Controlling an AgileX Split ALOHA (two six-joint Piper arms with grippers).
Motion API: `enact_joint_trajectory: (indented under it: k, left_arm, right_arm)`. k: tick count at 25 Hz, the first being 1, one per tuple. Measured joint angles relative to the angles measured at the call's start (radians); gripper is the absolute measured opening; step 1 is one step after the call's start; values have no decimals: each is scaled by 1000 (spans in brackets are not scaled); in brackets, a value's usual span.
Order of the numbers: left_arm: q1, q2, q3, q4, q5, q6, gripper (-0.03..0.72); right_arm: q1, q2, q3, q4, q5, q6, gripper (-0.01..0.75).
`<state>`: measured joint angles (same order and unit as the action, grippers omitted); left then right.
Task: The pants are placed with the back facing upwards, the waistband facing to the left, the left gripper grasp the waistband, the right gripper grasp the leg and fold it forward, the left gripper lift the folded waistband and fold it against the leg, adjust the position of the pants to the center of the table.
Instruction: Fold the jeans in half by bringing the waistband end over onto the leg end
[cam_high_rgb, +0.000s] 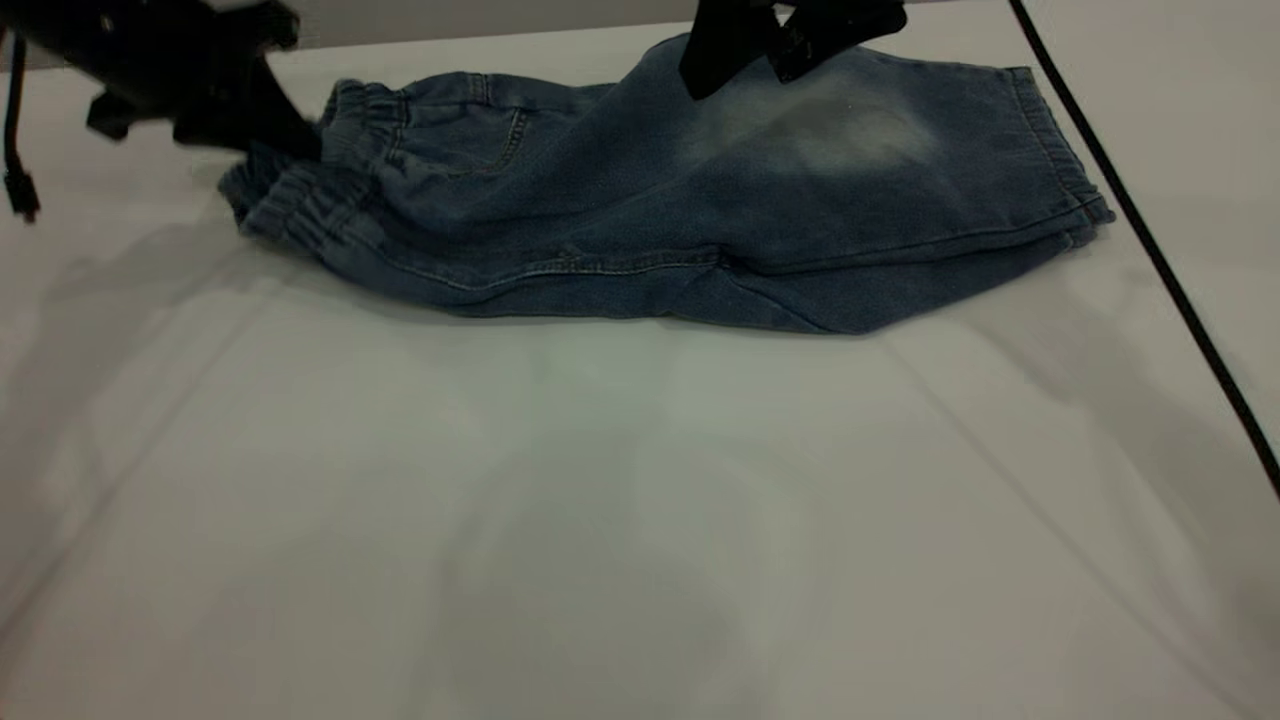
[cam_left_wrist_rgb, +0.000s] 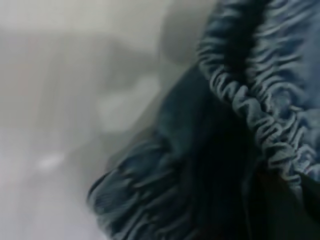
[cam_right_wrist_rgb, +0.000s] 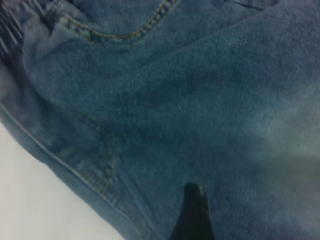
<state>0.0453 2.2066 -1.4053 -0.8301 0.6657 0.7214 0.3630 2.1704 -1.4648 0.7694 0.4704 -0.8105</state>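
The blue denim pants (cam_high_rgb: 640, 230) lie folded lengthwise at the far side of the white table (cam_high_rgb: 600, 520), with the ruched waistband (cam_high_rgb: 310, 200) at the left. On top is the leg (cam_high_rgb: 850, 140) with the pale patch, its hem to the right. My left gripper (cam_high_rgb: 295, 145) is at the waistband's far left end, shut on the puckered band (cam_left_wrist_rgb: 255, 115), which runs into its dark jaws. My right gripper (cam_high_rgb: 745, 70) hovers open just above the leg's far edge. In the right wrist view one dark finger (cam_right_wrist_rgb: 194, 215) is over the denim (cam_right_wrist_rgb: 200, 100).
A black cable (cam_high_rgb: 1150, 250) runs diagonally down the table's right side. Another cable (cam_high_rgb: 18, 150) hangs at the far left. A wide stretch of white table lies between the pants and the near edge.
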Motion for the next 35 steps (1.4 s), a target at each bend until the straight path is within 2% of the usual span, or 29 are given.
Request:
enact_joint_trajectory:
  k: [3, 8, 14, 17, 21, 27, 31, 35]
  left_arm:
    - [0, -30, -33, 27, 46, -3, 48]
    - [0, -49, -95, 107, 118, -73, 48]
    - [0, -75, -181, 170, 183, -130, 48]
    - [0, -89, -233, 183, 212, -136, 47]
    - [-11, -96, -304, 180, 259, -156, 47]
    - [-84, -95, -357, 177, 272, -155, 47]
    - [-129, -95, -373, 182, 277, -153, 47]
    - [-153, -95, -400, 183, 288, -153, 47]
  right_arm:
    - [-1, 30, -29, -57, 6, 48, 500]
    - [8, 125, -134, -206, 92, 180, 500]
    - [58, 231, -266, -406, 197, 340, 500]
    - [83, 256, -300, -470, 207, 367, 500]
    - [113, 257, -307, -486, 214, 374, 500]
    - [188, 250, -308, -478, 231, 377, 498]
    - [198, 242, -354, -477, 294, 408, 499]
    - [174, 242, -451, -536, 411, 463, 499]
